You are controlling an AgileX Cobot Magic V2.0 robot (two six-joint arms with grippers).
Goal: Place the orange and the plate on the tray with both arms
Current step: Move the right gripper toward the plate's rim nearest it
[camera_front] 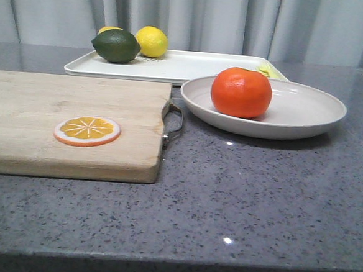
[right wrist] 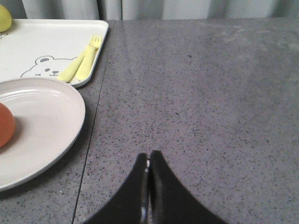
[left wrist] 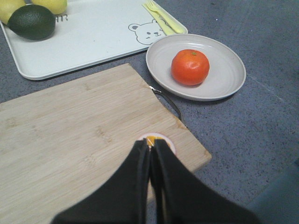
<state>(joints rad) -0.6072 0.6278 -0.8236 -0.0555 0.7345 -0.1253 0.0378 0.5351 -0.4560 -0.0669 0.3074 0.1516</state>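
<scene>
The orange (camera_front: 241, 92) (left wrist: 189, 67) rests on the off-white plate (camera_front: 307, 114) (left wrist: 224, 74) right of centre on the table; the right wrist view catches only its edge (right wrist: 5, 125) on the plate (right wrist: 42, 126). Behind them lies the white tray (camera_front: 192, 67) (left wrist: 93, 32) (right wrist: 46, 42). My left gripper (left wrist: 150, 142) is shut with nothing in it, above the wooden cutting board, well short of the plate. My right gripper (right wrist: 148, 156) is shut and empty over bare counter, to the plate's right. Neither gripper shows in the front view.
A wooden cutting board (camera_front: 58, 118) (left wrist: 79, 135) with a metal handle carries a flat orange slice disc (camera_front: 87, 130). On the tray sit a dark green lime (camera_front: 116, 45) (left wrist: 32, 21), a lemon (camera_front: 152, 41), and yellow cutlery (left wrist: 162, 18) (right wrist: 84, 63). A curtain hangs behind.
</scene>
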